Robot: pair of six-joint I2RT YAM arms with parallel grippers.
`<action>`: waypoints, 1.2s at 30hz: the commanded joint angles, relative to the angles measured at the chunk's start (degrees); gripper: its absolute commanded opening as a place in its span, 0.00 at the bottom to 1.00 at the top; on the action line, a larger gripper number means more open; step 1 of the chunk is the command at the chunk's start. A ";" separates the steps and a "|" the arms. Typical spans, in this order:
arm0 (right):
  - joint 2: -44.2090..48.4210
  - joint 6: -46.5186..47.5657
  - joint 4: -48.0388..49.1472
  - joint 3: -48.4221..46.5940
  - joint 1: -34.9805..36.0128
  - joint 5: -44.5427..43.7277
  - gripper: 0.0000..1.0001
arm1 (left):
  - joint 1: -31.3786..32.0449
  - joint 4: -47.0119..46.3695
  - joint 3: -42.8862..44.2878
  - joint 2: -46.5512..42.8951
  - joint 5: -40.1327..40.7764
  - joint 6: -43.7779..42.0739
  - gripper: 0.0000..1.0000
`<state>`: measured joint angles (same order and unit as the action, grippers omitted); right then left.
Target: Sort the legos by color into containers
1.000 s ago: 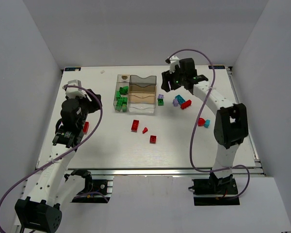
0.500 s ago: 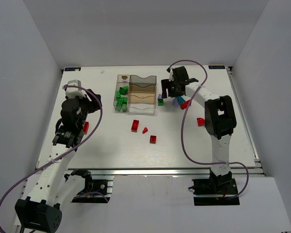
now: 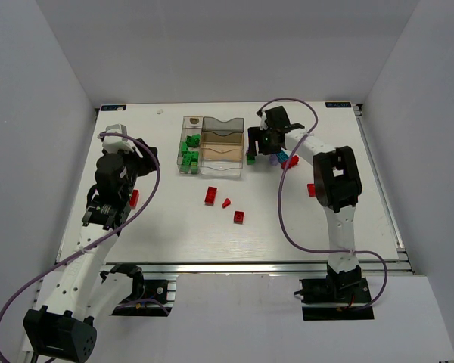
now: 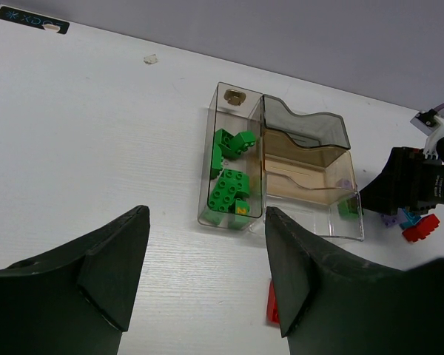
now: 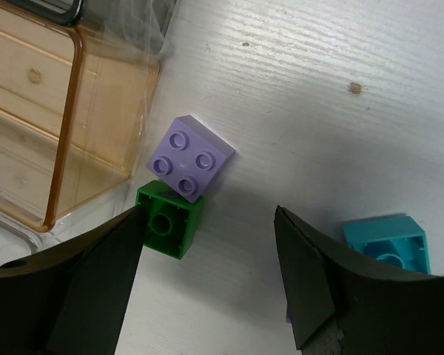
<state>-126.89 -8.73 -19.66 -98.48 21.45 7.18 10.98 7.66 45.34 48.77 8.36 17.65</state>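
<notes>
The clear brown-tinted organizer tray (image 3: pixel 222 148) holds several green legos (image 3: pixel 188 156) in its long narrow compartment, also seen in the left wrist view (image 4: pixel 229 181). My right gripper (image 3: pixel 261 150) is open and empty, low over the table just right of the tray. In its wrist view the gripper (image 5: pixel 209 237) has an upside-down green lego (image 5: pixel 168 225) by its left finger, with a lilac lego (image 5: pixel 189 157) touching that lego's far side and a light blue lego (image 5: pixel 388 242) by its right finger. My left gripper (image 3: pixel 145 153) is open and empty, held high at the left (image 4: pixel 205 229).
Three red legos (image 3: pixel 210 195), (image 3: pixel 226 203), (image 3: pixel 239 217) lie in front of the tray. Another red lego (image 3: pixel 135 198) lies by the left arm, and one (image 3: pixel 312 189) beside the right arm. A red lego (image 3: pixel 291 161) lies right of the right gripper.
My right gripper has moved almost straight down to just over the green and lilac legos by the tray. The left arm has not moved.
</notes>
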 commanded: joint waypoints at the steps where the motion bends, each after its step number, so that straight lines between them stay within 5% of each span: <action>1: -0.02 -1.02 0.15 -2.25 0.08 2.22 0.75 | -0.17 -0.81 -0.17 0.01 -0.10 0.02 0.73; 13: 0.59 -1.82 1.03 -0.31 0.52 6.36 0.74 | -0.17 -0.72 -0.25 0.27 -0.19 0.02 0.73; 29: 0.33 -1.11 3.13 2.15 3.24 -4.89 0.66 | -0.17 -0.72 -0.25 0.01 -0.01 0.02 0.73; 36: 2.00 0.38 6.29 5.83 3.42 -9.99 0.52 | -0.17 -0.72 -0.17 0.01 0.08 0.10 0.73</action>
<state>-126.76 -9.41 -15.46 -94.89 25.02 0.80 10.98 7.66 45.34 49.30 8.36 17.65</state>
